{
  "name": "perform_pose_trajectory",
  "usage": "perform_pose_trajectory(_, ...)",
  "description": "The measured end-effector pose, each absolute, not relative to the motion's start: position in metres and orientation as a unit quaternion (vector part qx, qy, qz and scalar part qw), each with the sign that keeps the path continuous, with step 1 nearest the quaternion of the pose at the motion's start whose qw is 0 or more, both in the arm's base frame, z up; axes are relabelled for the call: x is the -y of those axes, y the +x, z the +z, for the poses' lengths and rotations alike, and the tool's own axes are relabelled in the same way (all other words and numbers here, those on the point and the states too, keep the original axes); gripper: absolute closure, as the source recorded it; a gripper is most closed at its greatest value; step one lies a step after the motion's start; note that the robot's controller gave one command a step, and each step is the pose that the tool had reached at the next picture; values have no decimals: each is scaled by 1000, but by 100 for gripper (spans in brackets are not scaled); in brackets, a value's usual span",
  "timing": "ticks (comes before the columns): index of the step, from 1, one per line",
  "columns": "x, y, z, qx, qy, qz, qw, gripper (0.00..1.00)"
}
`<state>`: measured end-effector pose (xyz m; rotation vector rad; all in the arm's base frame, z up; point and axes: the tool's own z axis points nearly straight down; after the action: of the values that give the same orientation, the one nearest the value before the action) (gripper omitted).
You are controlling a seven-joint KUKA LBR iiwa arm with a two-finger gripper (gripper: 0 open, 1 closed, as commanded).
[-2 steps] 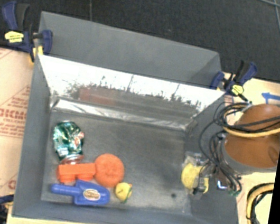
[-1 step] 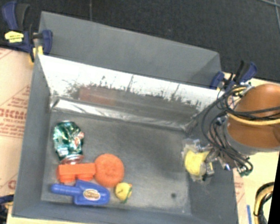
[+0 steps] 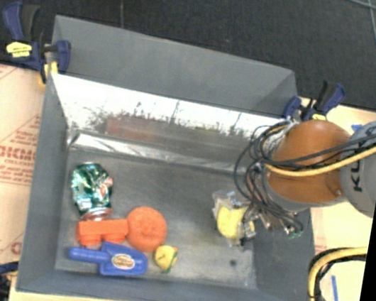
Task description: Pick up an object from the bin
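You will see a rounded, glossy orange-brown cover (image 3: 303, 148) over the wrist, with thin black cables (image 3: 251, 166) looped about its left side and a pale yellow cable (image 3: 329, 169) banded across it. To its right is the grey arm link (image 3: 365, 177), marked with black lettering. Below the cover, the hand (image 3: 250, 226) is a cluster of dark and silvery parts.

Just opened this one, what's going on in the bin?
The robot arm comes in from the right, with its gripper low over the right side of the grey metal bin, right at a small rounded yellow object. Whether it has a grip on it is unclear. A crumpled green can, an orange ball, an orange-red block and a blue plastic toy lie clustered at the front left.
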<state>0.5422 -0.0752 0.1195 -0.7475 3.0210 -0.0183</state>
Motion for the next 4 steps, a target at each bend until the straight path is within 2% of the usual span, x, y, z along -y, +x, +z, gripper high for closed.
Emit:
perform_pose_trajectory(1,74,559,101,-960,-280,-10,19,100)
perform_pose_trajectory(2,78,558,171,-952,-305,-6,16,100)
perform_pose_trajectory(3,69,549,248,-972,-233,-6,16,100)
perform_pose_trajectory(4,71,550,172,-936,-353,-9,18,100)
